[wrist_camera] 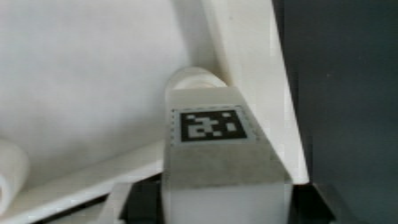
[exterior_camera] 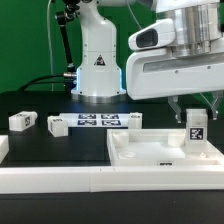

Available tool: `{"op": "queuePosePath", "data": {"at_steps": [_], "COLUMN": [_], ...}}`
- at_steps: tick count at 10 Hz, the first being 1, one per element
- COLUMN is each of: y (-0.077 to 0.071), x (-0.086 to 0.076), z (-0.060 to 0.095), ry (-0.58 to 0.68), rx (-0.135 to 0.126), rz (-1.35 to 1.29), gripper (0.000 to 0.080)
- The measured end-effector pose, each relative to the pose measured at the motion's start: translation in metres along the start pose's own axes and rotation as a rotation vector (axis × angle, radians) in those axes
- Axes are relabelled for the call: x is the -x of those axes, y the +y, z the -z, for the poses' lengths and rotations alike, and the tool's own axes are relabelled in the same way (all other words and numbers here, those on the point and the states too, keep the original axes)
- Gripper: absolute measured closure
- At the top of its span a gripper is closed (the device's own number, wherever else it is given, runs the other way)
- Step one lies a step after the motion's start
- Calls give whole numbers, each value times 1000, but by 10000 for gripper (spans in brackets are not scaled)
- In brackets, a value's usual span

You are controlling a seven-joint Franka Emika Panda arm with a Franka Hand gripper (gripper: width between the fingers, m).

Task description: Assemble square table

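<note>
The claw (exterior_camera: 196, 114) pinches a white tagged leg (exterior_camera: 196, 131) and holds it upright over the corner of the square table top (exterior_camera: 140, 152) on the exterior view's right, close against the raised rim. The top lies on the black bench (exterior_camera: 60, 145). Three loose legs (exterior_camera: 57, 125) lie beyond it, beside the marker board (exterior_camera: 98, 122).

Bright, even light; the white arm (exterior_camera: 170, 60) glares at 1 o'clock; the wrist view is soft, the leg (wrist_camera: 214, 125) grainy.
</note>
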State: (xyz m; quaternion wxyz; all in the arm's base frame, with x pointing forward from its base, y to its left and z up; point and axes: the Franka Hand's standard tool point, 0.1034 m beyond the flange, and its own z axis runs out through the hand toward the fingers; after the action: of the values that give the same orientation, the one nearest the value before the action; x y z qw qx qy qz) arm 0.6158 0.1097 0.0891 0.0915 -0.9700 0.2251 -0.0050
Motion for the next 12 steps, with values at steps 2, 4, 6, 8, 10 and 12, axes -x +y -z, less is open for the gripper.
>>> {"op": "queuePosePath", "data": {"at_steps": [2, 4, 6, 8, 10, 12], "y": [0, -1, -5, -6, -6, -6], "x": [0, 1, 3, 3, 3, 4], "z": [0, 0, -1, -1, -1, -1], "ry": [-4, -8, -22, -28, -35, -34], "rx": [-8, -12, -25, -30, -35, -35], "rz": [-169, -352, -541, -629, -701, -665], "gripper": [508, 507, 507, 507, 507, 440]}}
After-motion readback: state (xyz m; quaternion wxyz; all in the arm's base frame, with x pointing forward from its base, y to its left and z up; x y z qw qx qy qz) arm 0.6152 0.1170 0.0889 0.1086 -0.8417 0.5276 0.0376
